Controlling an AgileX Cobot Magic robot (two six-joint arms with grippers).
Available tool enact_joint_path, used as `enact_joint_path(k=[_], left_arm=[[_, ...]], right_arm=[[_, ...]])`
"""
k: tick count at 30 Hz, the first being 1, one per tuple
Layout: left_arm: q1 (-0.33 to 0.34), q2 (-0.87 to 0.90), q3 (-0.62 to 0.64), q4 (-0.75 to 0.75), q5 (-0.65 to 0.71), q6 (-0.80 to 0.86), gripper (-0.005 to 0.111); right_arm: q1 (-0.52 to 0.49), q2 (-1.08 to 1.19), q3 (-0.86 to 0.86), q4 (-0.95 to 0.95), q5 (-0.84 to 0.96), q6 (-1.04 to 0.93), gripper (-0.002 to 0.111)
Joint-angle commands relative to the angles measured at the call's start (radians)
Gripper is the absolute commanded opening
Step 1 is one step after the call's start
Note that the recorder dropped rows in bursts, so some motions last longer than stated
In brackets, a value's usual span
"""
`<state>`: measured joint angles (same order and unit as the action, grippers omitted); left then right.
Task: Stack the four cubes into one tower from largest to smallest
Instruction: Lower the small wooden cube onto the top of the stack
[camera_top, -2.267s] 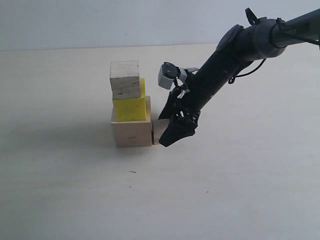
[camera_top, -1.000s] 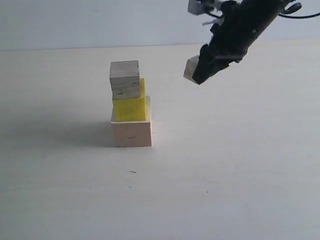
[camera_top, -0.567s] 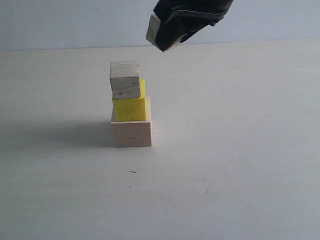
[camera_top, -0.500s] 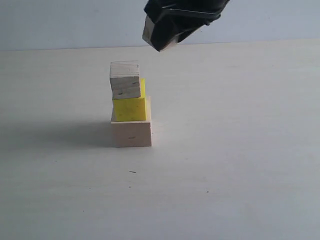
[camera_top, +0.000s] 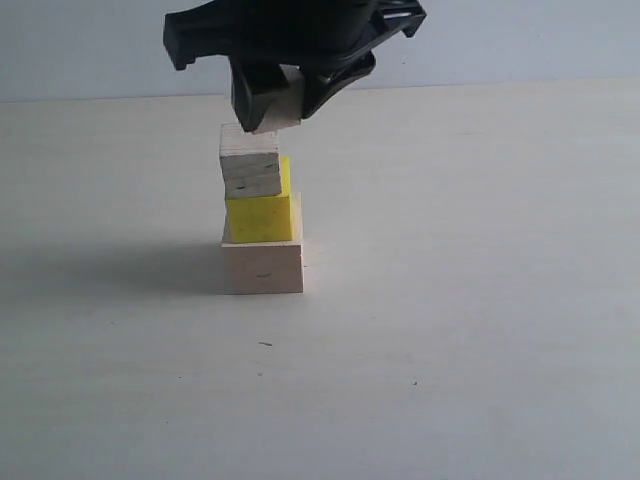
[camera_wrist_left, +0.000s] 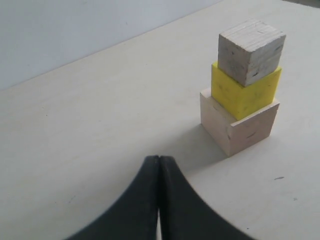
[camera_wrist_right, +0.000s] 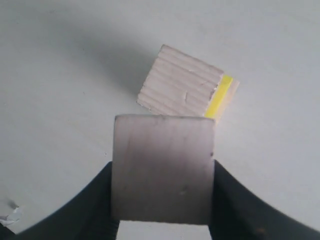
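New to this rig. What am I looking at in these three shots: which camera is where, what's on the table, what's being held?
It is a robot with two arms, each ending in a pincer. One picture comes from a camera off the arms, looking at the whole scene. The other two come from a camera on each wrist.

On the table stands a stack: a large wooden cube, a yellow cube on it, and a small wooden cube on top.

The right pincer grips the fourth cube, also small bare wood, up by the stack's top and not yet let go. The left pincer is shut, holds nothing and is away from the stack.
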<state>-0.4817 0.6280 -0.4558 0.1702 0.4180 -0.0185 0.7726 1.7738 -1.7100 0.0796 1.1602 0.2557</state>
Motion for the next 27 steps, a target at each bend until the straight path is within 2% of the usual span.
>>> enact_joint_path(k=[1, 9, 16, 27], left_arm=[[0.003, -0.005, -0.009, -0.013, -0.009, -0.010, 0.000], [0.003, -0.005, -0.009, -0.015, -0.018, -0.010, 0.000], [0.003, -0.007, -0.009, -0.015, -0.021, -0.010, 0.000], [0.003, -0.007, -0.009, -0.023, -0.020, -0.010, 0.000]], right_arm=[[0.007, 0.047, -0.036, -0.015, -0.023, 0.064, 0.000], [0.007, 0.090, -0.089, -0.057, -0.033, 0.188, 0.000], [0.089, 0.090, -0.089, -0.239, -0.034, 0.352, 0.000], [0.099, 0.102, -0.089, -0.241, -0.034, 0.425, 0.000]])
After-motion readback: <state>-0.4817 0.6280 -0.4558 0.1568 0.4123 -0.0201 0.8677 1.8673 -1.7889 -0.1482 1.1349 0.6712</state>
